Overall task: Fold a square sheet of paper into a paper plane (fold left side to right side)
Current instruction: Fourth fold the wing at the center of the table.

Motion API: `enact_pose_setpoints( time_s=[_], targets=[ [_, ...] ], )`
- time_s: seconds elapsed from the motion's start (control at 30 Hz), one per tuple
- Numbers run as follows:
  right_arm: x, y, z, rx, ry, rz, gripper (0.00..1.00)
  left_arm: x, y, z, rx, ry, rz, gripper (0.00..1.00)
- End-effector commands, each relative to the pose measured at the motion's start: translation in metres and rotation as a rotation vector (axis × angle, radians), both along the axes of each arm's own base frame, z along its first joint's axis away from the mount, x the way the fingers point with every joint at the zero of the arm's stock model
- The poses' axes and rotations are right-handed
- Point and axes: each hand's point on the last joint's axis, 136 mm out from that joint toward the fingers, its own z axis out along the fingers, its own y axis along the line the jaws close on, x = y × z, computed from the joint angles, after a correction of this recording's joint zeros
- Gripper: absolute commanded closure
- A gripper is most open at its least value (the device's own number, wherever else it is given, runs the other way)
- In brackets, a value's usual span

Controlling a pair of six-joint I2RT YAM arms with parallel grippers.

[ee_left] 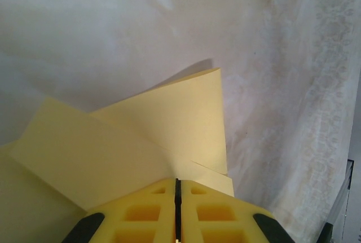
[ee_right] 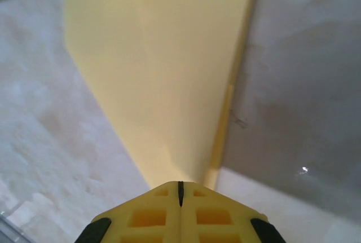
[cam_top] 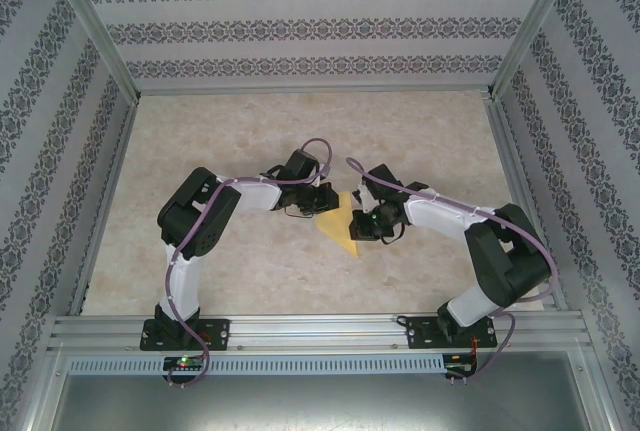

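Note:
The square sheet of paper (cam_top: 341, 227) lies mid-table as a folded yellow shape with a point toward the near edge. My left gripper (cam_top: 319, 205) meets its left edge, and my right gripper (cam_top: 364, 223) its right edge. In the left wrist view, creased flaps of the paper (ee_left: 169, 119) rise off the table and run into the tips of the left gripper (ee_left: 176, 181), which is slightly open. In the right wrist view, the paper (ee_right: 163, 74) narrows toward the right gripper (ee_right: 180, 184), a doubled edge along its right side. Those jaws are shut; whether they pinch paper is hidden.
The marbled tabletop (cam_top: 240, 141) spreads on all sides of the paper. Aluminium frame rails (cam_top: 300, 329) run along the near edge, and patterned walls close in the back and both sides. The two arms' elbows stand at left (cam_top: 195, 216) and right (cam_top: 510, 251).

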Motion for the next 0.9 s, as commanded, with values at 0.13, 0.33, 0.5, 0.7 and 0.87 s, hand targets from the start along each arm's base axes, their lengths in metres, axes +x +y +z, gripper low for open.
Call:
enact_pose_setpoints(
  time_s=[0.13,0.33,0.5,0.7,0.87],
  targets=[
    [0.019,0.029,0.006,0.081,-0.004,-0.038,1.0,-0.01,0.014,-0.025,0.078,0.03,0.013,0.89],
    [0.031,0.036,-0.009,0.068,0.003,-0.066,1.0,-0.01,0.015,-0.025,0.081,0.032,0.015,0.89],
    [0.033,0.034,-0.019,0.039,0.018,-0.078,1.0,-0.011,0.016,-0.025,0.085,0.032,0.015,0.89],
    [0.018,0.019,-0.034,0.0,0.069,-0.103,1.0,-0.011,0.017,-0.025,0.09,0.029,0.014,0.9],
    [0.0,0.007,-0.04,-0.023,0.114,-0.117,1.0,-0.011,0.018,-0.026,0.1,0.031,0.015,0.9]
  ],
)
